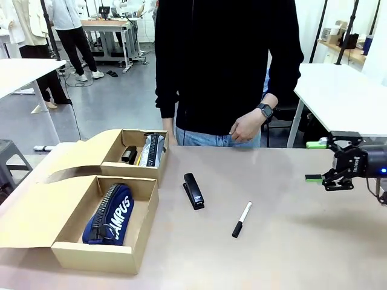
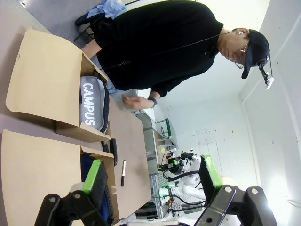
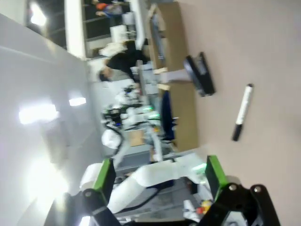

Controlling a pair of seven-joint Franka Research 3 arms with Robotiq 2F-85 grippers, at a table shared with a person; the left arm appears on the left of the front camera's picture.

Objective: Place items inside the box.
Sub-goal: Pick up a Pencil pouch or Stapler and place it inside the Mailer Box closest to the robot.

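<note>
Sitting closest to the lens, at the lower left of the front view, the near cardboard box (image 1: 91, 257) is holding the navy pouch (image 1: 112, 214), which is lying lengthwise inside with its white "CAMPUS" lettering facing up. Just behind it, the far cardboard box (image 1: 130, 170) is holding the grey pouch (image 1: 153, 150) on its right side and a boxed stapler (image 1: 129, 154) on its left. Both boxes are standing open, their lids folding out toward the left edge of the frame.

Two things are lying out on the bare table (image 1: 272, 254) near the centre of the frame, a little apart from each other. The loose stapler (image 1: 193, 191) is resting just right of the boxes, and the marker (image 1: 242, 219) is lying at a slant to the lower right of it, its black cap pointing toward the camera.

At the right edge of the front view, the right gripper (image 1: 314, 162) is hovering above the table, well apart from the marker. Its jaws are spread wide with nothing between the green pads.

Seen from its own wrist camera, the left gripper (image 2: 151, 174) is likewise parted and gripping nothing — it is looking over the boxes toward the person.

At the top centre of the front view, the person is standing at the far side, one hand (image 1: 247, 127) hanging by the hip.
</note>
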